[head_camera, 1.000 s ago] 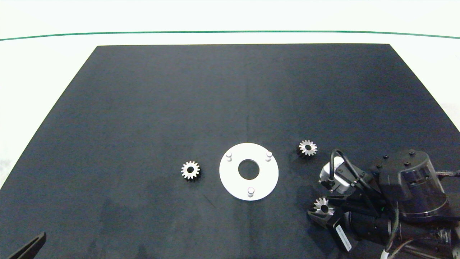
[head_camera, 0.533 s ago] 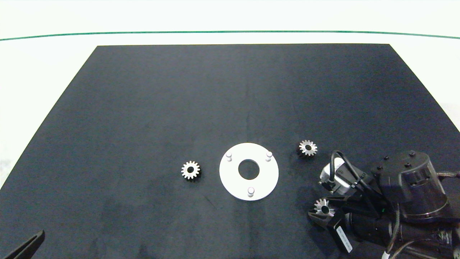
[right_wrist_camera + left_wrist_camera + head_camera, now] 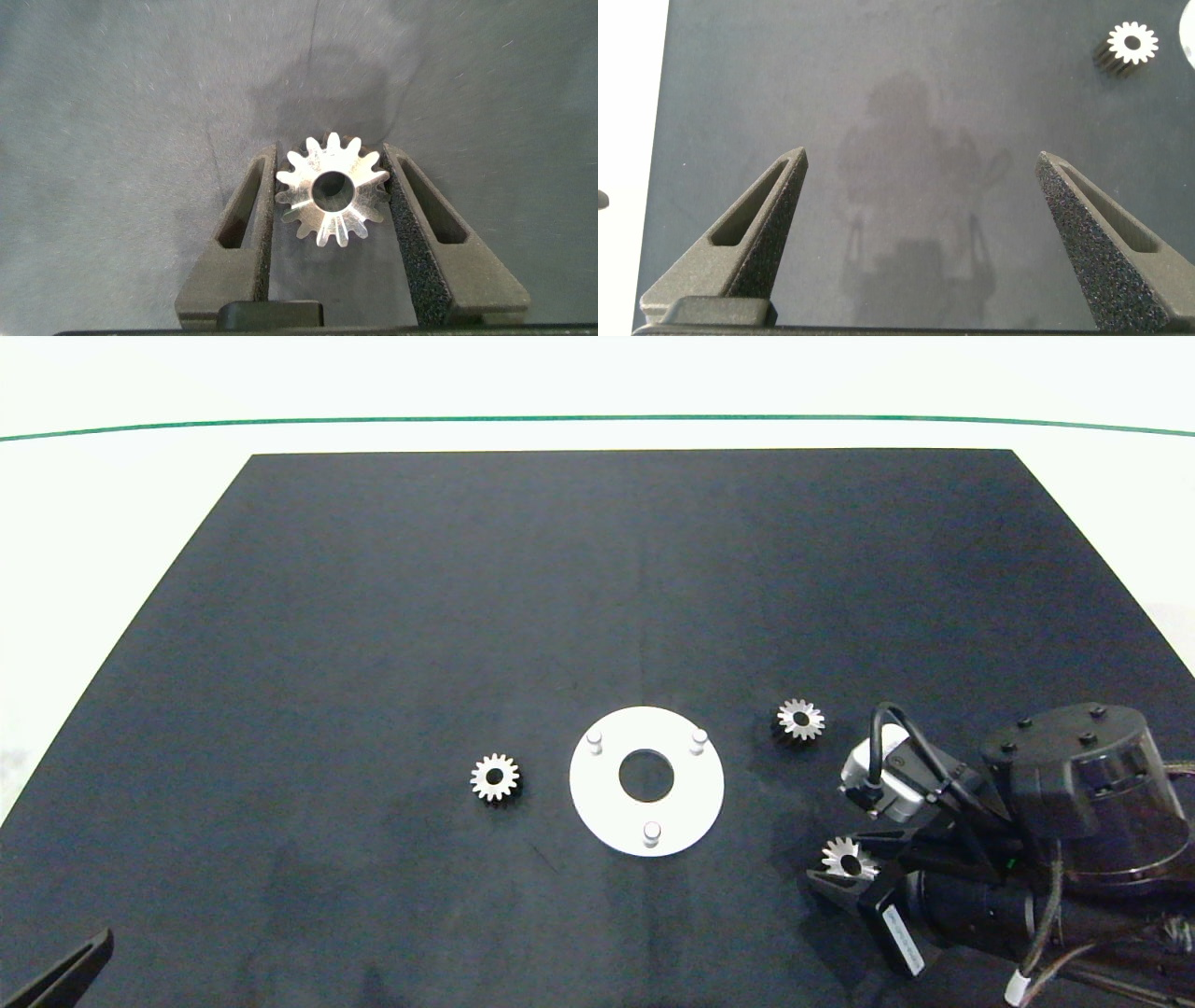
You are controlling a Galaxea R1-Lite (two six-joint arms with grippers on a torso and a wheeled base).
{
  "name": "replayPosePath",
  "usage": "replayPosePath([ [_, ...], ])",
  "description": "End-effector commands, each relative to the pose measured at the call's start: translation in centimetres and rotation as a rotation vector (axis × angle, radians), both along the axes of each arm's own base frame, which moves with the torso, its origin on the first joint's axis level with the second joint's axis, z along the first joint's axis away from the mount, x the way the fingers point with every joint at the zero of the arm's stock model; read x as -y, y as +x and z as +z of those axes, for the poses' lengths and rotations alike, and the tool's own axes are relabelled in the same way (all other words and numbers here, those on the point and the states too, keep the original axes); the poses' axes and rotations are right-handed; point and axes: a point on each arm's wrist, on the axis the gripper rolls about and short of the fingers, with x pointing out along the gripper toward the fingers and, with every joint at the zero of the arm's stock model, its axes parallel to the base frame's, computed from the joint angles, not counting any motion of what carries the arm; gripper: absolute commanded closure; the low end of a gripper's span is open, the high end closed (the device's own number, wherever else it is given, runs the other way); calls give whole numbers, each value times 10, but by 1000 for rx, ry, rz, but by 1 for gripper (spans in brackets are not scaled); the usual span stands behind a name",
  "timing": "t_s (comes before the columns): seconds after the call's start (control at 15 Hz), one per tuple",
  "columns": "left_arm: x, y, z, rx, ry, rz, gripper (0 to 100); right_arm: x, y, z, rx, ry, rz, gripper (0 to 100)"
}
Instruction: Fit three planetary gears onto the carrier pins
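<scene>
Between the right tool's (image 3: 329, 201) closed-in fingers, 1 planetary gear (image 3: 332, 189), gripped, tilted

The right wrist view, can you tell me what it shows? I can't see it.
The right gripper pinches a small silver planetary gear between its two grey fingers, one on each side of the teeth. The gear's dark round centre hole faces the camera, and a dark mat lies behind it.

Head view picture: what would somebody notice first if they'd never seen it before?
Probably the white disc with three carrier pins, in the middle of the black mat. Next, the right gripper at the near right, shut on a shiny gear. Two more gears lie loose, one left of the disc, one right.
</scene>
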Motion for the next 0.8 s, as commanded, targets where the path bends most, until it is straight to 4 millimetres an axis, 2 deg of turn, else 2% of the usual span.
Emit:
replayPosePath([
  [0.07,0,0,0,1,0,2,0,0,-3,20,40,23,12,96],
  [0.47,0,0,2,7,0,2,0,-22,-4,41,95,60,91,96],
  [0.8,0,-1,6,19,0,3,0,-52,0,38,89,46,174,96],
])
